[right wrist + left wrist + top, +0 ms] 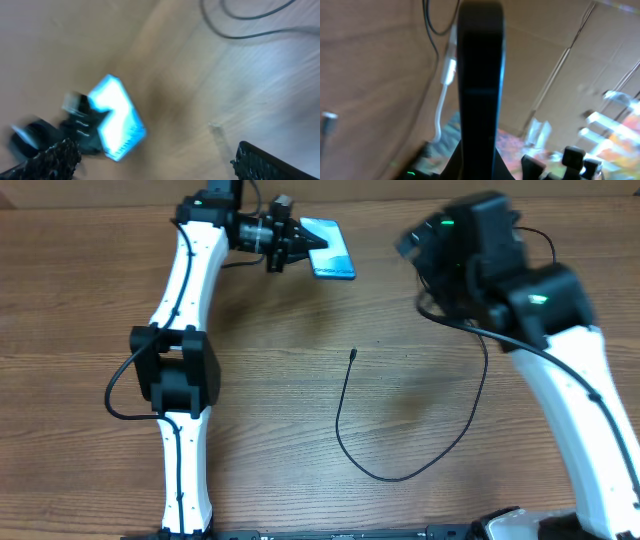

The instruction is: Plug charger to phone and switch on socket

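Wooden tabletop [90, 310] overhead: found left gripper [293, 242] pinching the phone [332, 248] at far centre, charger [398, 478] looped loose nearby, right gripper [150, 162] blurred at the end of its arm. Left wrist: showed phone edge-on (grip cropped). Right wrist: blurred badly, caught fingers [270, 162] spread apart.

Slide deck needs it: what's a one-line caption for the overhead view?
Left gripper holds the phone while the charger lies looped on the table.

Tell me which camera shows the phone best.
Overhead: the phone lies face-up to the camera, with most of its lit blue screen visible and fairly sharp. The left wrist view shows the phone only edge-on, as a dark slab. The right wrist view catches its lit screen, but motion-blurred.
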